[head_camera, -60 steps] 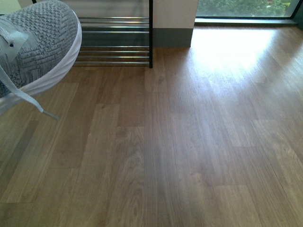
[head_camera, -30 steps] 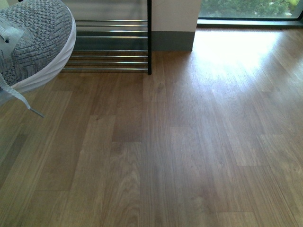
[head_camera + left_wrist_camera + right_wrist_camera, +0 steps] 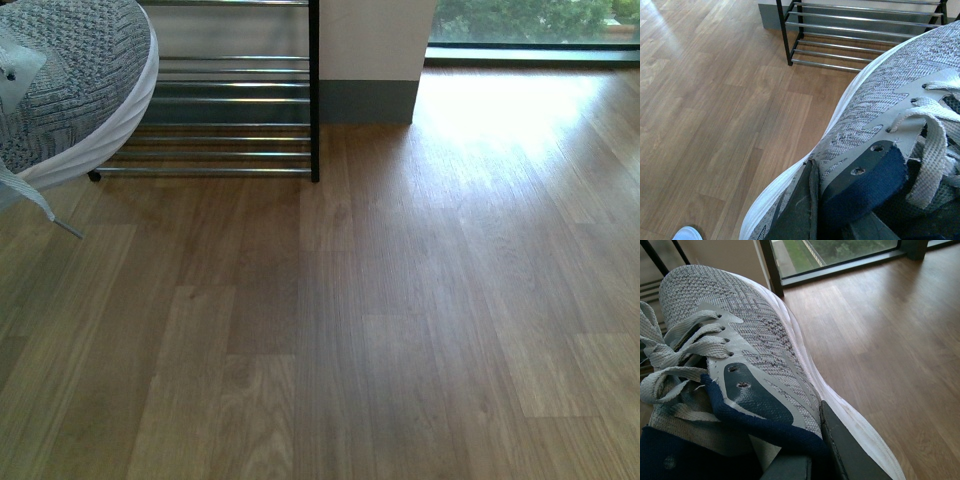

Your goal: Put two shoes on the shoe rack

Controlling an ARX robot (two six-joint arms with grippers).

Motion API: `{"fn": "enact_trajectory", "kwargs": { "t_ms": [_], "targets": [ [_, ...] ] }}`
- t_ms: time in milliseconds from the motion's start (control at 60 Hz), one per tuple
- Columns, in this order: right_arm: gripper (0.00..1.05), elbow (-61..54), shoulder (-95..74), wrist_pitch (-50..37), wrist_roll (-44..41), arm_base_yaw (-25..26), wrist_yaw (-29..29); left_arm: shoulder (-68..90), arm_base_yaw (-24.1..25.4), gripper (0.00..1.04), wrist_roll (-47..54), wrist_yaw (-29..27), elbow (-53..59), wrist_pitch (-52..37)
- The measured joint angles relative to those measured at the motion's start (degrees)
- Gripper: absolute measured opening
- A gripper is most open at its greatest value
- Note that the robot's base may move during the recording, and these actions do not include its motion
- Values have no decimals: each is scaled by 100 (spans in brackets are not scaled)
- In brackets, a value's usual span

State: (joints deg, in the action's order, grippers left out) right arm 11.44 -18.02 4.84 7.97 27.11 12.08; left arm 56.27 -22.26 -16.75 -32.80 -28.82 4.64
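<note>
One grey sneaker (image 3: 875, 105) hangs above the floor in my left gripper (image 3: 826, 216), which is shut on its navy collar beside the laces. Its toe (image 3: 75, 85) fills the front view's upper left, a lace end dangling. The other grey sneaker (image 3: 757, 327) is held the same way by my right gripper (image 3: 816, 455), one dark finger (image 3: 852, 452) pressed against its outer side. The shoe rack (image 3: 235, 140), chrome rods in a black frame, stands on the floor against the wall just beyond the left sneaker's toe; its rods (image 3: 860, 35) also show in the left wrist view.
Wood plank floor (image 3: 400, 320) spreads ahead and to the right. A white wall with grey skirting (image 3: 365, 100) stands right of the rack, then a floor-level window (image 3: 530, 25). A small white object (image 3: 687, 233) lies on the floor in the left wrist view.
The rack has come nearer and sits lower and larger in the front view, with more rods showing. The left sneaker's toe has stayed at the upper left, shifting slightly leftward.
</note>
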Motion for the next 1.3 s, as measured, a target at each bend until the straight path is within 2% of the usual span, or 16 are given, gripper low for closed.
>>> {"fn": "enact_trajectory", "kwargs": {
  "t_ms": [1300],
  "targets": [
    [1,0,2,0,0,0,17,0,-2,2,0,-7,2,0]
  ]
}}
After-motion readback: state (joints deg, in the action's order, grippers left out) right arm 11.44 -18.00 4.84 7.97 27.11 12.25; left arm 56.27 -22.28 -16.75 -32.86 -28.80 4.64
